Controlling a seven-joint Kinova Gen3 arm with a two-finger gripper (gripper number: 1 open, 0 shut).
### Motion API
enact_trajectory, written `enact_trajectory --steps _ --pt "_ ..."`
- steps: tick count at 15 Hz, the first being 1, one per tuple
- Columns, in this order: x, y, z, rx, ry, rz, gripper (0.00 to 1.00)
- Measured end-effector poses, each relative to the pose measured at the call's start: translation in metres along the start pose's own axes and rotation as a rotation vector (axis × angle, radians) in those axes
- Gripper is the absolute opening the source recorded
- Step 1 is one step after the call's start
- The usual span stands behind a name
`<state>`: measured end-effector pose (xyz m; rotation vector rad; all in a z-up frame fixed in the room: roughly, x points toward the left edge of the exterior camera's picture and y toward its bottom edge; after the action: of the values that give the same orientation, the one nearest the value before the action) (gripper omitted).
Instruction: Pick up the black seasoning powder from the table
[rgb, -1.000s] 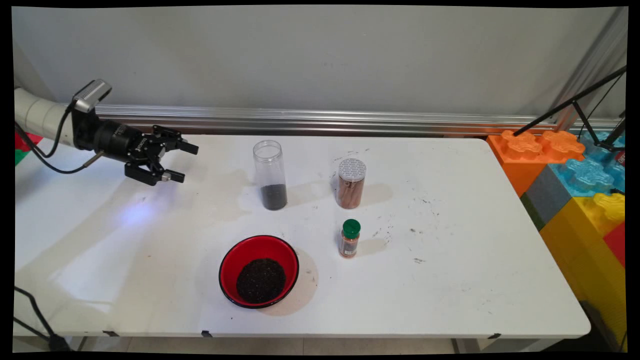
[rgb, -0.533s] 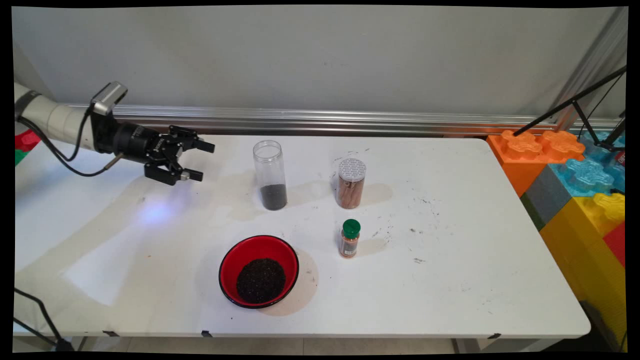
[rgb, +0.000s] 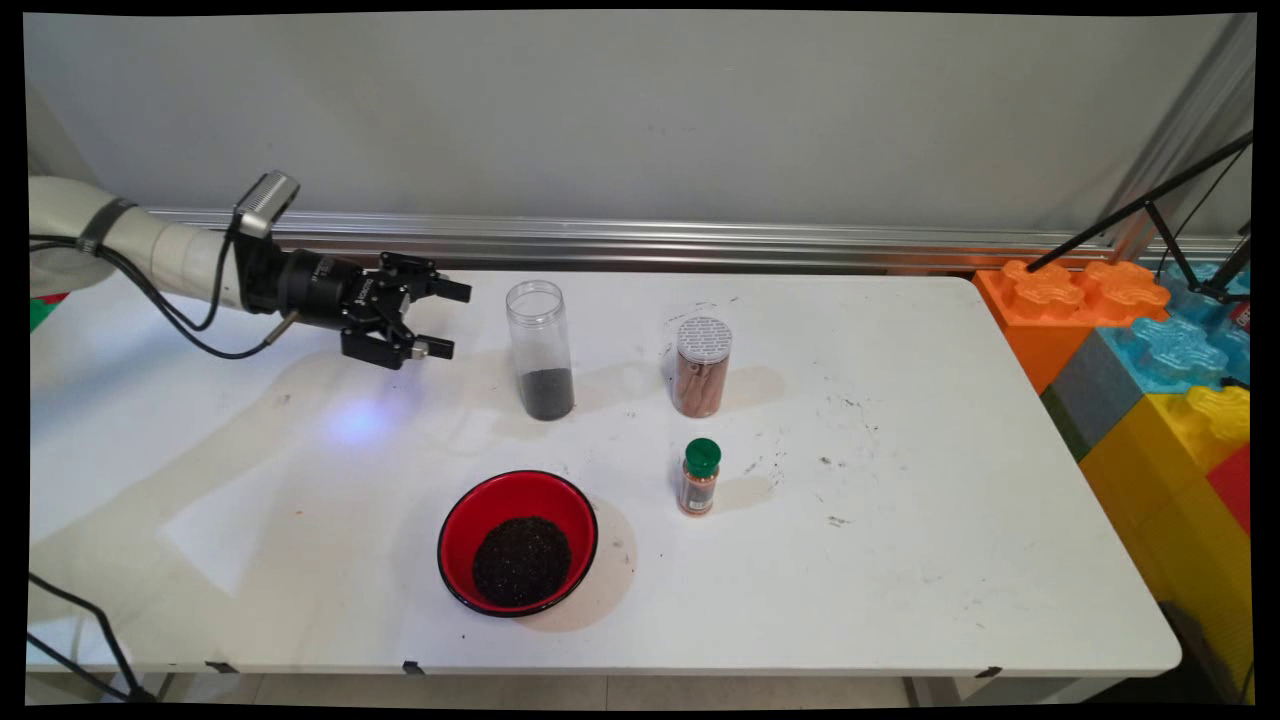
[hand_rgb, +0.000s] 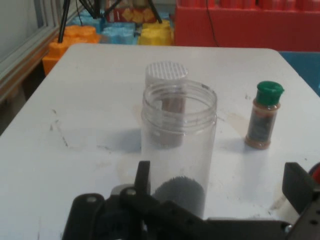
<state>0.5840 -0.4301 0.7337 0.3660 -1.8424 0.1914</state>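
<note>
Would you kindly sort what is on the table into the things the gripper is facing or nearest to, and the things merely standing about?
With the gripper:
- gripper, open, held sideways above the table
- clear jar, lidless, dark grains at its bottom, just ahead of the fingers, untouched

Standing about:
- white-lidded jar
- green-capped spice bottle
- red bowl of dark grains

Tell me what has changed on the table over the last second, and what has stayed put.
The gripper has travelled right across the table's far side, closing on the open clear jar with dark grains at its bottom. Its jaws stayed open and hold nothing; it stops short of the jar. Unmoved: the clear jar, the capped jar of brown sticks, the green-lidded spice bottle and the red bowl of dark grains.
</note>
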Motion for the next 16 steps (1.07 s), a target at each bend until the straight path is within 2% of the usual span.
enact_trajectory --steps 16 --pt "-0.005 -0.002 0.051 0.056 0.026 -0.014 1.00"
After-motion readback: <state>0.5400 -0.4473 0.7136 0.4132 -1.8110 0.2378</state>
